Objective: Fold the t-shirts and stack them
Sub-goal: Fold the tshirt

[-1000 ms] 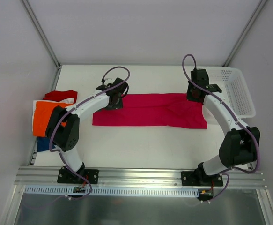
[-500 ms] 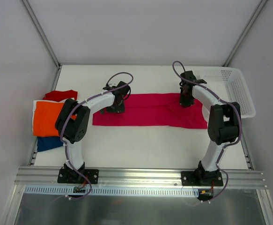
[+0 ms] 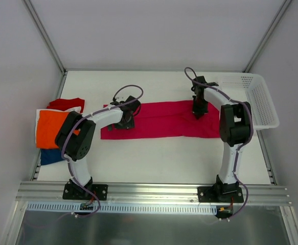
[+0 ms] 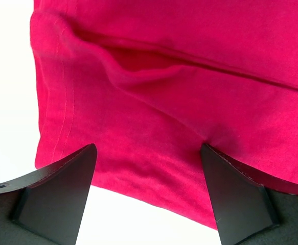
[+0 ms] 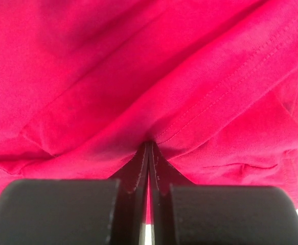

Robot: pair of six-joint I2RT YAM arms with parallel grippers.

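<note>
A magenta-pink t-shirt (image 3: 164, 120) lies folded into a long strip across the middle of the table. My left gripper (image 3: 124, 123) hovers low over its left end, jaws open wide, with the cloth's near edge (image 4: 154, 76) showing between the fingers (image 4: 72, 178) and nothing held. My right gripper (image 3: 198, 113) is down on the strip's right part about midway between the far and near edges, shut on a pinched ridge of the magenta cloth (image 5: 138, 66) at a stitched hem. At the table's left edge, orange (image 3: 50, 126), red (image 3: 67, 103) and dark blue (image 3: 50, 156) t-shirts lie piled.
A white perforated basket (image 3: 258, 99) stands at the far right of the table, just right of the right arm. White table (image 3: 154, 153) lies bare between the strip and the arm bases. Frame posts rise at the back corners.
The right gripper moved left onto the shirt and shut on a fold of it. The left gripper shifted toward the strip's near left end, staying open.
</note>
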